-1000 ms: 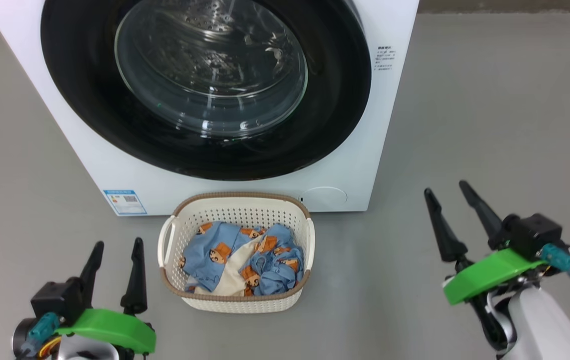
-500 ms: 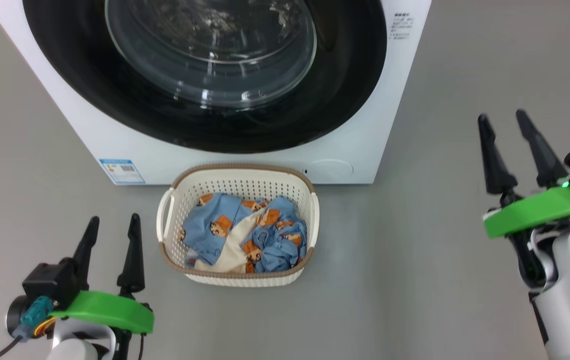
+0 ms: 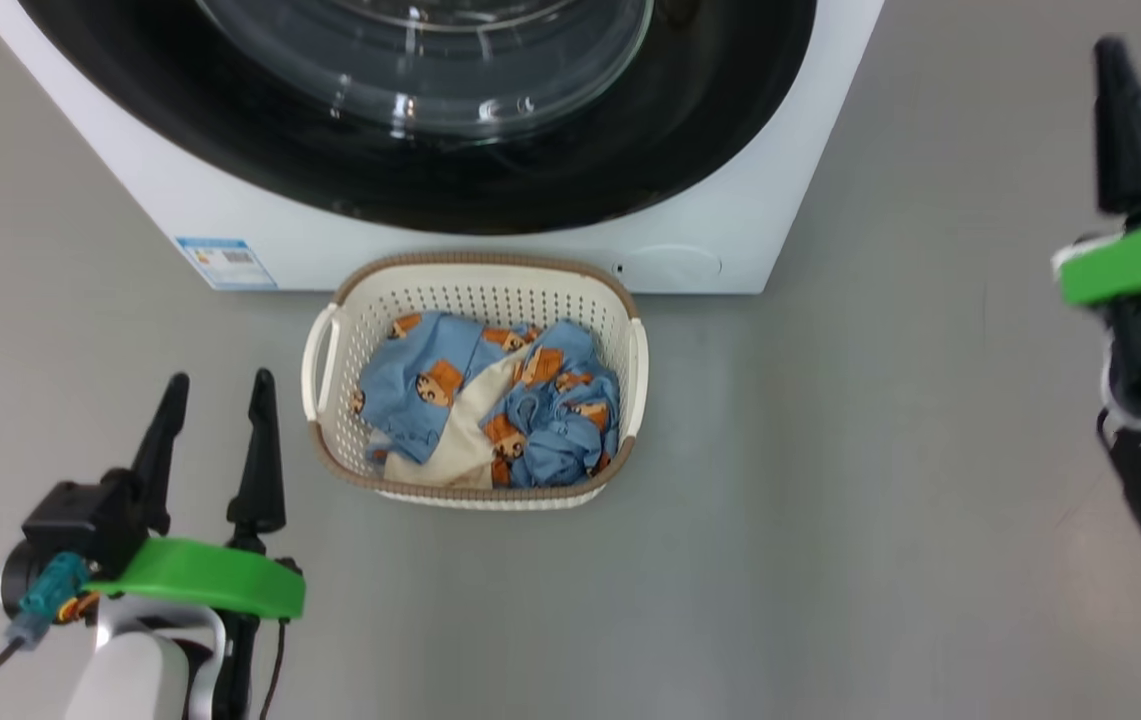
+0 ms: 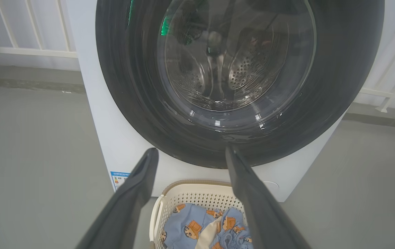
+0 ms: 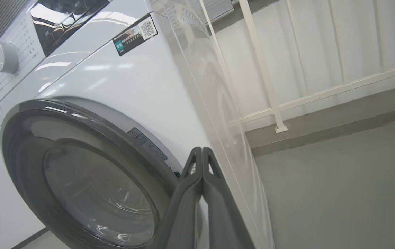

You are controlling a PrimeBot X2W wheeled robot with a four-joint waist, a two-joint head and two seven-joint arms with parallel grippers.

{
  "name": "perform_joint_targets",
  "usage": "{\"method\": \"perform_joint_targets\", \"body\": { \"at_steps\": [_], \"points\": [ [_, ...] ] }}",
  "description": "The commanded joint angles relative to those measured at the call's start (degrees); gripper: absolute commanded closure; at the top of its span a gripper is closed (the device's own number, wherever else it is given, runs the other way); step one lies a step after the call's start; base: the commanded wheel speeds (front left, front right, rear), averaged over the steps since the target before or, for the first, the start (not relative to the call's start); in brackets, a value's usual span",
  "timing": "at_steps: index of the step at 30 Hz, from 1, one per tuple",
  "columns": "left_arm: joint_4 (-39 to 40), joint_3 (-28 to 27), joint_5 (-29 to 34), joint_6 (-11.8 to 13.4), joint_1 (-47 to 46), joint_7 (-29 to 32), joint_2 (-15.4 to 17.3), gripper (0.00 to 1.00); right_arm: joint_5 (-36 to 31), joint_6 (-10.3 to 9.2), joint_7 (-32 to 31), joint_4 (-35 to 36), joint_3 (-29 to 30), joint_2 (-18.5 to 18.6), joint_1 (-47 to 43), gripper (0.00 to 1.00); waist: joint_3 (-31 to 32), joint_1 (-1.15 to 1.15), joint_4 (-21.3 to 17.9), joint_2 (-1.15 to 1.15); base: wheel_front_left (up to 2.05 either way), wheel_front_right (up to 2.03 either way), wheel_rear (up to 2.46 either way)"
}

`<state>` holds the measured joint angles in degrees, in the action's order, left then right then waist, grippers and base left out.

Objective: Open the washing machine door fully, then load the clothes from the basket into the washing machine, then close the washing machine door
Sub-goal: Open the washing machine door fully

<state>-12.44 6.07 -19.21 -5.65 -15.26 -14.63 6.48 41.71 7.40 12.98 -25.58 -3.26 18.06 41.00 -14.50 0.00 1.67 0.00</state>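
Right gripper (image 5: 202, 150) fully closed, apparently empty

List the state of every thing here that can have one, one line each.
washing machine door: ajar, its edge standing out from the front.
basket: upright on the floor before the washing machine, loaded.
clothes: crumpled in the basket, none in the drum.
left gripper: open, fingers apart, nothing held.
right gripper: shut, fingers pressed together, nothing between them.
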Motion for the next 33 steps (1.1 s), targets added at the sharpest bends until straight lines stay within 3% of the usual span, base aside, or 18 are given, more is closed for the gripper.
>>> {"method": "perform_joint_targets", "body": {
  "at_steps": [1, 10, 17, 33],
  "points": [
    [1.9, -1.8, -0.4, -0.2, -2.5, -0.4, 1.5, 0.0, 3.7, 0.09, -1.0, 0.5, -1.2, 1.3, 3.1, 1.0, -2.6, 0.0, 0.7, 0.0, 0.0, 0.0, 0.0],
    [3.1, -1.8, 0.0, -0.6, -5.0, -0.4, 0.8, 0.0, 22.9, 0.09, -10.9, -3.1, -1.3, 4.7, 12.7, 1.0, -7.5, 0.0, 2.6, 0.0, 0.0, 0.0, 0.0],
    [3.4, -1.7, 0.3, -1.0, -6.5, -0.4, -0.2, 0.0, 32.5, 0.09, -19.9, -6.1, -2.0, 6.8, 19.3, 1.0, -10.2, 0.0, 4.3, 0.0, 0.0, 0.0, 0.0],
    [3.6, -2.5, -0.1, -1.6, -7.6, -0.4, -1.9, 0.0, 40.2, 0.09, -35.2, -11.7, -5.6, 9.1, 30.3, 1.0, -14.4, 0.0, 8.2, 0.0, 0.0, 0.0, 0.0]
  ]
}}
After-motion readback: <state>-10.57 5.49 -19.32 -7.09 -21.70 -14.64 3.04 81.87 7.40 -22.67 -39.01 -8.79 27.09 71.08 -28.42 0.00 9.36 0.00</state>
